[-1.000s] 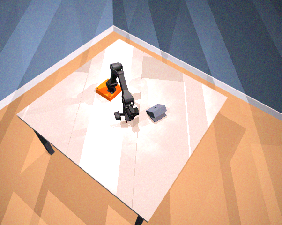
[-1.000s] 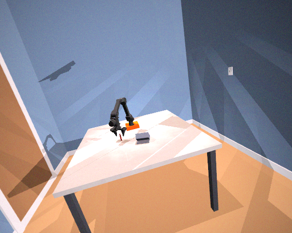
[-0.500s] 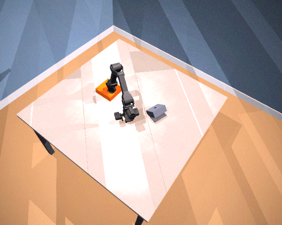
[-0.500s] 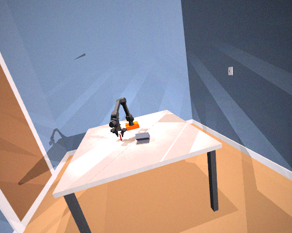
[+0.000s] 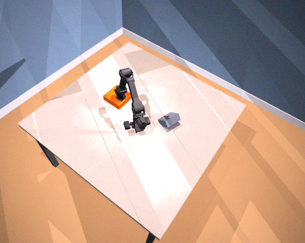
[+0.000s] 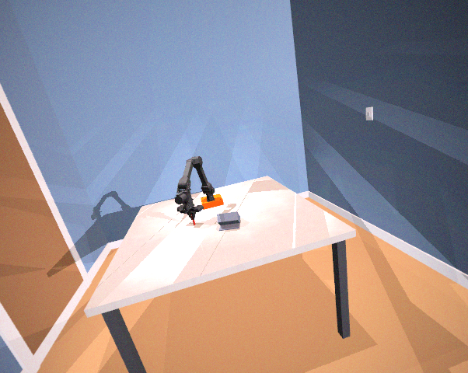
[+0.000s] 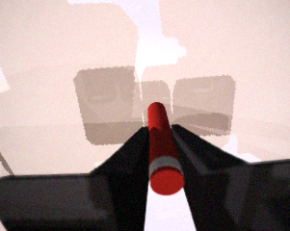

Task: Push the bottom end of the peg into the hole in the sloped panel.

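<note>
From the wrist camera I see the claw [image 7: 160, 140] closed on the peg [image 7: 161, 146]: the two dark fingers press against the red shaft from either side, with no gap showing between them and it. The peg is round, red, with a pale grey band near the end that faces the camera, and its far end points down toward the tabletop [image 7: 241, 43]; I can't tell whether that end is touching the surface.

In the exterior view the arm [image 6: 184, 183] is folded over from its orange base [image 6: 217, 201], and the claw [image 6: 192, 212] hangs low over the tabletop [image 6: 266, 236] with the peg [image 6: 193, 220] showing as a small red sliver beneath it. The grey panel [image 6: 228, 220] sits near it on the tabletop, apart from the claw.

From the top view the panel [image 5: 169, 120] lies just beside the claw [image 5: 136, 129], with a dark hole in its sloped face.
</note>
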